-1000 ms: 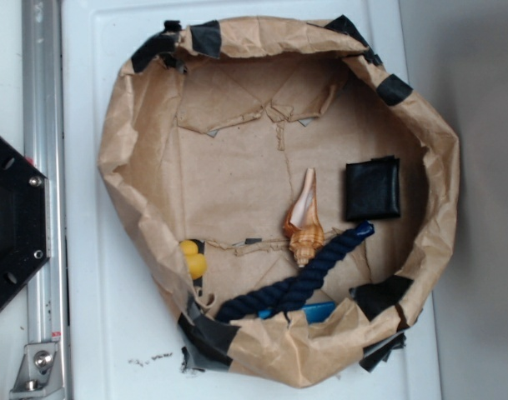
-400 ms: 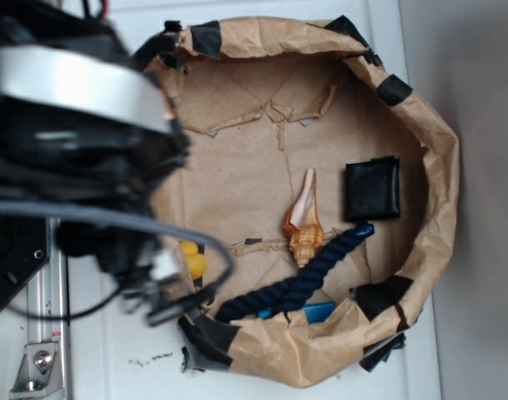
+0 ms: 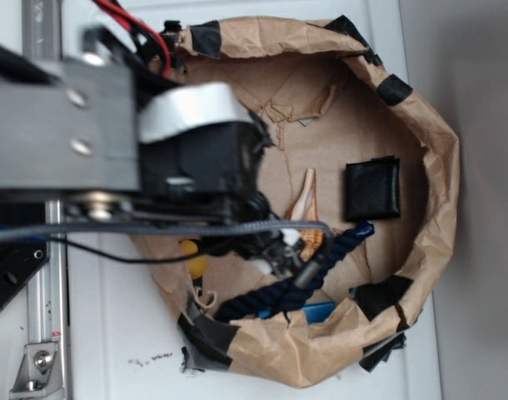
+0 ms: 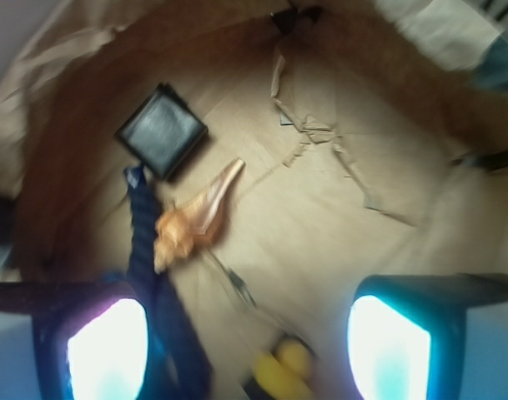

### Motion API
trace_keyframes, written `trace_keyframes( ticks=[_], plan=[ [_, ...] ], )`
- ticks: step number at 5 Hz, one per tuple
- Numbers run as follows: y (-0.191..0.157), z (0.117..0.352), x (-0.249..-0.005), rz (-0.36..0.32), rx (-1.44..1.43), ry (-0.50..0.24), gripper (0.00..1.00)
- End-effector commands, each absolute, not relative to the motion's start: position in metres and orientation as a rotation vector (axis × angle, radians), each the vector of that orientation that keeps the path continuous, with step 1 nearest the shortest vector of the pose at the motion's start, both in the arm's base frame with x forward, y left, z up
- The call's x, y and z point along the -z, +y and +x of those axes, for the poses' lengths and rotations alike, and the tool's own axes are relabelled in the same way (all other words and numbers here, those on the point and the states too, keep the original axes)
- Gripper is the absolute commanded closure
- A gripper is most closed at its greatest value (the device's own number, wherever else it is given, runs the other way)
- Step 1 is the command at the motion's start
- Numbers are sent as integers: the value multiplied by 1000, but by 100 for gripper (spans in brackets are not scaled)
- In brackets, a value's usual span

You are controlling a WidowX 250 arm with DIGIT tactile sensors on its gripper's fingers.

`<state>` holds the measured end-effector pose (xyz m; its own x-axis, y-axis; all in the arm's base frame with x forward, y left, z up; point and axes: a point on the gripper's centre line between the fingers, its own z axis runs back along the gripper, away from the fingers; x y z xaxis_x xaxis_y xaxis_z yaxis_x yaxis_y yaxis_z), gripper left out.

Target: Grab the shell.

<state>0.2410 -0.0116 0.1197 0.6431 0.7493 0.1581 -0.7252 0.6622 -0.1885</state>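
Paper-lined bin [image 3: 441, 167] | shell [image 4: 193, 218]: orange-tan, knobbly, pale pointed tip | tool [image 4: 249, 346] fingers apart, empty

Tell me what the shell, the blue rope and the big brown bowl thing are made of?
The shell looks like real seashell: hard, knobbly, orange-tan with a pale point. The rope seems to be twisted dark blue cord, soft and matte. The bowl looks like crumpled brown paper, creased and held with black tape.
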Motion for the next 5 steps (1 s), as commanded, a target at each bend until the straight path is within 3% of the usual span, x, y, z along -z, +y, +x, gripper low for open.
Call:
trace_keyframes(
  ticks=[1,3,5],
  plan=[
    [-17,280,-79,-78,-836,-248,0],
    [-22,275,-29,-6,-792,-168,0],
    [-8,295,-25,27,-796,-168,0]
  ],
)
